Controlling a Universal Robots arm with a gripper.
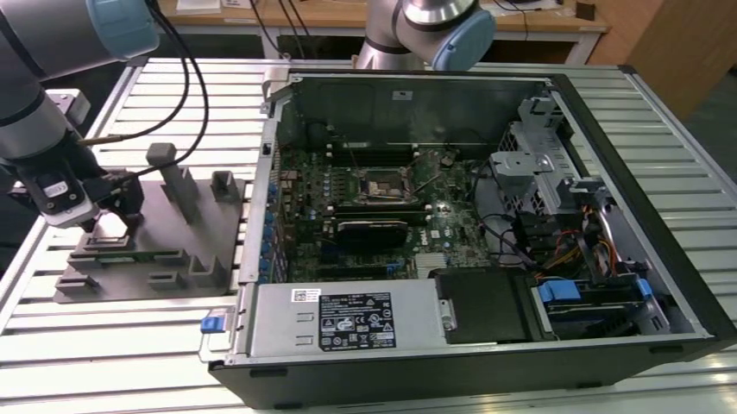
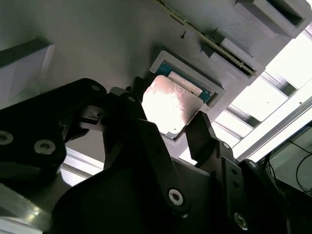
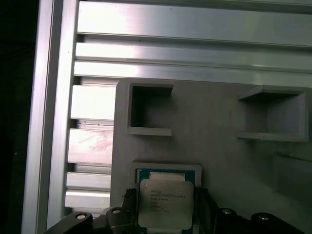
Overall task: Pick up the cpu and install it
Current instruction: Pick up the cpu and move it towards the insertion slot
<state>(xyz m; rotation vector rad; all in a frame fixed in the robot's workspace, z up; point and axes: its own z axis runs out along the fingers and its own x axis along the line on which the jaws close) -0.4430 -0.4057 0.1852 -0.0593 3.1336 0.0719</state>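
1. The counter (image 1: pixel 116 345) is a wide top of ribbed aluminium slats, and everything stands on it.
2. An open computer case (image 1: pixel 426 103) lies on its side and takes up most of the exterior view's right and middle. Its insides face up.
3. The grey robot arm (image 1: pixel 40 95) reaches down on the exterior view's left, well apart from the case.
4. The green motherboard (image 1: pixel 311 185) lies flat inside the case, among cables and drive bays.
5. A grey fixture block (image 1: pixel 173 228) with upright posts sits on the counter just beside the case, on the exterior view's left of it.
6. The black tool (image 1: pixel 106 226) is down low over the part of the block farthest from the case. In the second wrist view it straddles the chip, one dark half on each side. I cannot tell whether it is pinched onto the chip or only stands around it.
7. The square socket frame (image 1: pixel 381 184) sits in the middle of the motherboard, far from the tool.
8. The cpu (image 3: pixel 165 207) has a pale silvery top and a green edge. It sits at a shallow square pocket in the block, close to the block's edge by the slats and between the tool's two halves.
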